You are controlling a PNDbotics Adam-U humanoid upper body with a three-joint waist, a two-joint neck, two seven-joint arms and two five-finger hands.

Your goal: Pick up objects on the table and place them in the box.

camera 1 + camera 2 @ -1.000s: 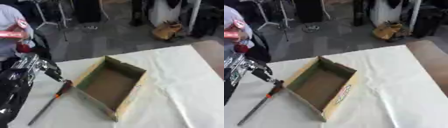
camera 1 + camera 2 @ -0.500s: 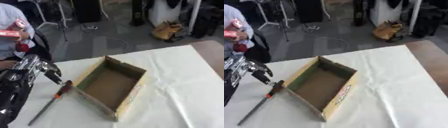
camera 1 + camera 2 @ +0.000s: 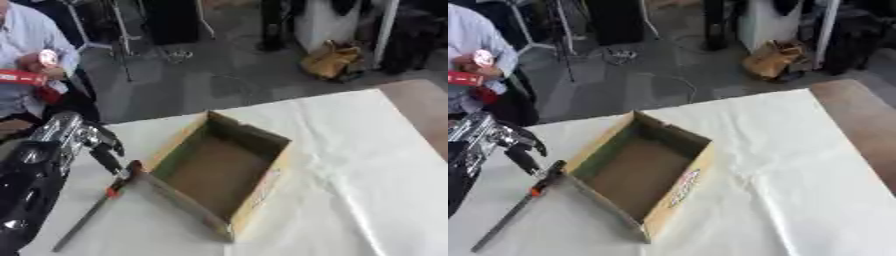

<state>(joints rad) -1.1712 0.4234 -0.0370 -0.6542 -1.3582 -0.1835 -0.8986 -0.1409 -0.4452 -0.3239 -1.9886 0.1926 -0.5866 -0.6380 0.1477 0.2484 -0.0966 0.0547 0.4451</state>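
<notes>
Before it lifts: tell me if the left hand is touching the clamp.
Cannot tell. In the left eye view the left hand has fingers right at the clamp head, but neither contact nor gap is plain.

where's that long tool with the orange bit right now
The long tool lies on the white table at the left of the left eye view, its upper end against the cardboard box, just below the left hand.

Matt brown cardboard box (image 3: 219,172) on wrinkled white cloth tabletop (image 3: 367,165); at 9 o'clock, glossy black-and-silver metal left hand (image 3: 74,137) and dull grey metal bar tool (image 3: 516,210) with orange plastic part.
</notes>
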